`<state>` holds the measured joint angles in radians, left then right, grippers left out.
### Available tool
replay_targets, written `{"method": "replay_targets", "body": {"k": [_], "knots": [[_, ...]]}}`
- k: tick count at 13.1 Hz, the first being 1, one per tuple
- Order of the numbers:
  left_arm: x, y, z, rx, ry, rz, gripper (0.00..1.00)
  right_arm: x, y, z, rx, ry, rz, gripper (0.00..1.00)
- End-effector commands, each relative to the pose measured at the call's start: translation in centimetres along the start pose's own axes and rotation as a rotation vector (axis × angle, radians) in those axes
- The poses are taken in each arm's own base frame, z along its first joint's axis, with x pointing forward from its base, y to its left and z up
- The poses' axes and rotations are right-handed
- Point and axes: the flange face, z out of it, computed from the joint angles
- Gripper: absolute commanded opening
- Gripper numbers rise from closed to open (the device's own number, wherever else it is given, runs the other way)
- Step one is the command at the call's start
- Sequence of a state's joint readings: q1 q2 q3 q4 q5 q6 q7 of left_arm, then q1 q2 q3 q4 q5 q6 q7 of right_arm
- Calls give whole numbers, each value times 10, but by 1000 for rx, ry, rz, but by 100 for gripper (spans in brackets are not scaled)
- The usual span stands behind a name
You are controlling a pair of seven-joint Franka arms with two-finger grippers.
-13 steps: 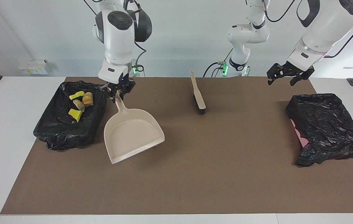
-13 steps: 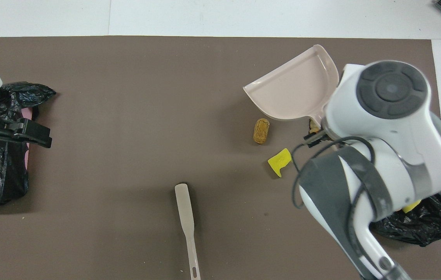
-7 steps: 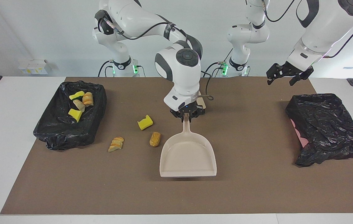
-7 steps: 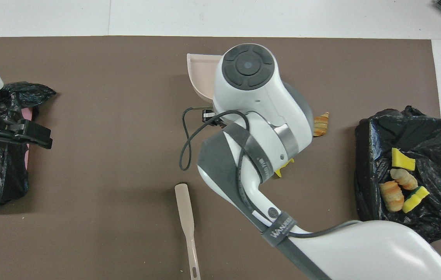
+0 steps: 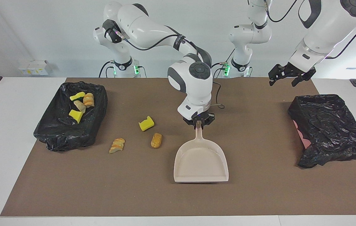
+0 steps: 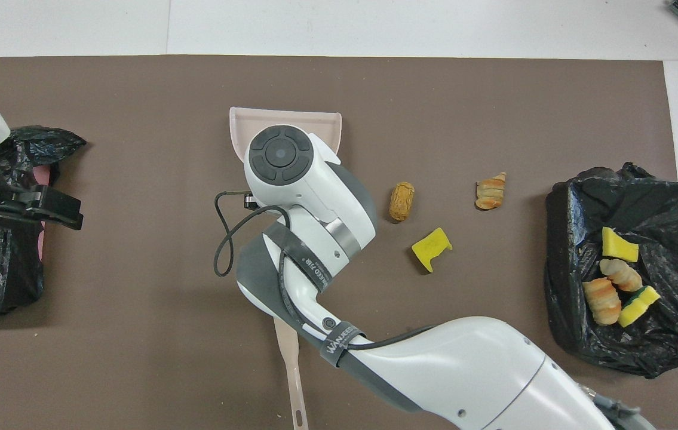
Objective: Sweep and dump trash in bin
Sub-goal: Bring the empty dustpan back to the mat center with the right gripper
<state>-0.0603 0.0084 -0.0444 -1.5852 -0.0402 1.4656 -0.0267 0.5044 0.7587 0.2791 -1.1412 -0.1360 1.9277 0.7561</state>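
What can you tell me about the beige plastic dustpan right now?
The beige plastic dustpan is a shallow scoop with raised side walls, a straight open lip and a slim handle. It is empty. The pan is held just above the brown mat, lip pointing away from the robots. The right gripper is shut on the handle's end. The nearest trash, a tan bread-like piece, lies apart from it, toward the right arm's end.

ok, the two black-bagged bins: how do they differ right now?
The bin at the right arm's end sits upright, open, with four trash pieces inside. The bin at the left arm's end looks tipped, bag stretched across it, pink showing at one edge, no trash visible. Both have black liners and sit on the brown mat.
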Motion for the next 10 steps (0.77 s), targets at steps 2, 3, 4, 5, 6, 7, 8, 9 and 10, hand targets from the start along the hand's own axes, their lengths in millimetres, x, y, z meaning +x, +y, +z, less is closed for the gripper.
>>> {"method": "replay_targets", "body": {"k": [2, 3, 4, 5, 6, 7, 8, 9, 10], "knots": [[-6, -1, 16, 17, 29, 11, 100, 1, 3, 0, -2, -8, -1, 15], [-5, 0, 17, 17, 35, 13, 100, 2, 4, 0, -2, -6, 0, 29], [-2, 1, 21, 17, 36, 14, 100, 8, 10, -1, 4, 4, 5, 65], [1, 1, 26, 17, 47, 14, 100, 13, 16, -2, 6, 3, -4, 74], [3, 1, 33, 17, 53, 12, 100, 15, 19, -13, 14, 16, -13, 82], [5, 1, 38, 17, 59, 13, 100, 15, 21, -30, 24, 29, -4, 90], [8, 1, 42, 17, 61, 14, 100, 8, 23, -44, 16, 31, -1, 95], [11, 2, 47, 17, 71, 17, 100, -5, 24, -58, 2, 29, -11, 99], [14, 2, 56, 16, 77, 15, 100, -15, 32, -71, -15, 27, -18, 100]]}}
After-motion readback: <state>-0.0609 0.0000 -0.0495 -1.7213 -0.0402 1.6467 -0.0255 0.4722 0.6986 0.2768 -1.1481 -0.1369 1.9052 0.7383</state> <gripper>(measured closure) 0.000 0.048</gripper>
